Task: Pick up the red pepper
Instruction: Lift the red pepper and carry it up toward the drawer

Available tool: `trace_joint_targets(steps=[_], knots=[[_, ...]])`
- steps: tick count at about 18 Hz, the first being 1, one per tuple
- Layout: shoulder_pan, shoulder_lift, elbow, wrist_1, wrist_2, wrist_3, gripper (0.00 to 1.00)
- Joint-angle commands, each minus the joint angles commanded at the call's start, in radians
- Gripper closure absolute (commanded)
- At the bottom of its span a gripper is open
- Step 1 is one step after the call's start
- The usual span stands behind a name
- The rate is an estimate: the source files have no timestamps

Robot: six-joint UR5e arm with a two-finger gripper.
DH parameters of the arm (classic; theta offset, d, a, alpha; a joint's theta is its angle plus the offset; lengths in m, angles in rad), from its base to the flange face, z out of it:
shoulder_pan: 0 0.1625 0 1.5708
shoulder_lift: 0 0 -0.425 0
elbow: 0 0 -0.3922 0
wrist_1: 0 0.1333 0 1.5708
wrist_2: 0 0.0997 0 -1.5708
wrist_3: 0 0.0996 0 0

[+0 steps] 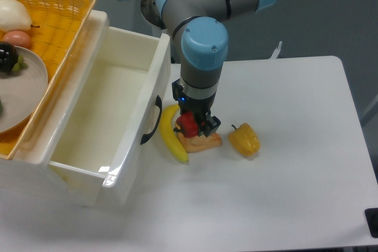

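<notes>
My gripper is shut on the red pepper, a small glossy red piece held between the black fingers. It hangs above the table, over the bread slice and just right of the banana. The pepper's right side is partly hidden by the fingers.
A yellow-orange pepper lies on the white table to the right. A white open drawer stands at left, its handle near the banana. A yellow basket with a plate and fruit sits on top at far left.
</notes>
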Motion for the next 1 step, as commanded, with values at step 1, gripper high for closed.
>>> trace_joint_targets(steps=[1], knots=[[0.003,0.0,-0.005,0.0,0.002,0.002,0.54]])
